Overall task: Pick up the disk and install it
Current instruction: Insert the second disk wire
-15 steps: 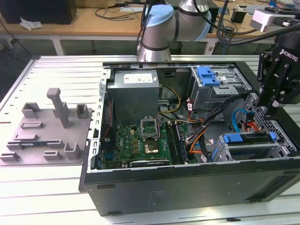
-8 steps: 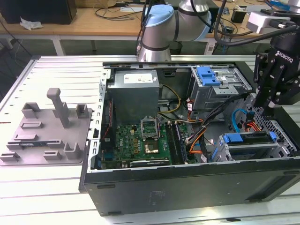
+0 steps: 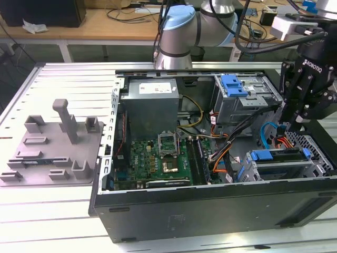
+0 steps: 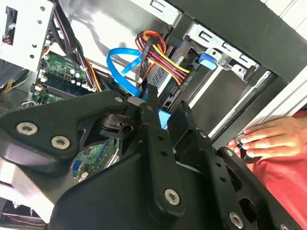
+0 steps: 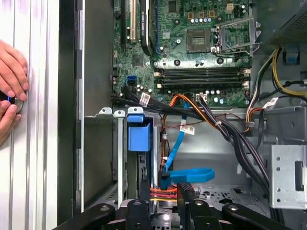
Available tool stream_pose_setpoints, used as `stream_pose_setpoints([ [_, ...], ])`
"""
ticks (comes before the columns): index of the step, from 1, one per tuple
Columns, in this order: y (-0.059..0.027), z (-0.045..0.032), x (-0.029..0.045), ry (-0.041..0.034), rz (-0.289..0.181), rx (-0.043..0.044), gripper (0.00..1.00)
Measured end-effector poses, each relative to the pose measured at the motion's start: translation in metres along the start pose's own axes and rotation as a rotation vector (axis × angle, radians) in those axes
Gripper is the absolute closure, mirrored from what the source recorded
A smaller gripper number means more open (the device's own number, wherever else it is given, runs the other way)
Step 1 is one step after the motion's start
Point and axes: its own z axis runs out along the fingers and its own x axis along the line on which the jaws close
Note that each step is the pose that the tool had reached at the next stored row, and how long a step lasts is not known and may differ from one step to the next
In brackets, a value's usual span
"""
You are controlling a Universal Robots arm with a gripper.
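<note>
**While the end effector hangs over the drive cage, the disk sits in its slot**

As you look at the exterior view, the open computer case (image 3: 210, 211) lies on its side on the ribbed table (image 3: 52, 211). The arm reaches down into the case's end at the exterior view's right. Your end effector (image 3: 295, 126) is low over the near drive cage (image 3: 316, 168), just above the disk (image 3: 281, 158). The disk stands on edge inside that cage, its blue plastic end showing at the cage mouth.

In the first wrist view the disk (image 5: 139, 136) shows as a blue-capped slab between the cage's metal walls. The end effector (image 5: 164, 194) is right beside it, its two black fingers (image 5: 184, 196) standing apart. A red, yellow and orange cable bundle (image 5: 163, 192) shows in the gap between them. You cannot tell from any view whether either finger presses on the disk.

In the second wrist view the end effector (image 4: 165, 115) points at the same spot, where the cable bundle (image 4: 163, 60) runs down to the disk's end. A blue ribbon cable (image 4: 120, 62) loops just beside it.

Farther in, the motherboard (image 3: 158, 158) lies flat on the case floor, with the grey power-supply box (image 3: 152, 103) at the far side. A second cage with a blue latch (image 3: 234, 87) stands far right. A person's hands hold a small dark object clear of the case's outer wall. Well apart at the exterior view's left lies a grey fixture plate (image 3: 52, 147).
</note>
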Motion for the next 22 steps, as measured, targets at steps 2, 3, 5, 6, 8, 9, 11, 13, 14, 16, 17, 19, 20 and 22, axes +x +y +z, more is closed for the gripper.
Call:
stream_pose_setpoints([
  [2,0.0016,0.0010,-0.0002,0.0000,-0.001,0.0002,0.64],
  [3,0.0023,0.0013,-0.0002,0.0001,-0.002,0.0003,0.64],
  [5,0.0030,0.0025,-0.0005,0.0003,-0.002,0.0003,0.64],
  [6,0.0029,0.0027,-0.0004,0.0005,-0.002,0.0004,0.64],
  [8,0.0030,0.0037,-0.0004,0.0002,-0.002,0.0003,0.64],
  [9,0.0030,0.0054,-0.0004,0.0002,-0.002,0.0002,0.64],
  [11,0.0052,0.0075,-0.0007,0.0000,-0.001,0.0001,0.64],
  [13,0.0070,0.0082,-0.0008,0.0001,-0.001,0.0000,0.64],
  [14,0.0074,0.0085,-0.0008,0.0002,0.000,0.0000,0.64],
  [16,0.0072,0.0088,-0.0009,0.0000,0.005,-0.0009,0.64],
  [17,0.0068,0.0090,-0.0010,-0.0002,0.008,-0.0014,0.64],
  [19,0.0062,0.0093,-0.0011,-0.0009,0.019,-0.0031,0.64],
  [20,0.0060,0.0095,-0.0010,-0.0012,0.027,-0.0044,0.64],
  [22,0.0054,0.0095,-0.0010,-0.0016,0.042,-0.0068,0.64],
])
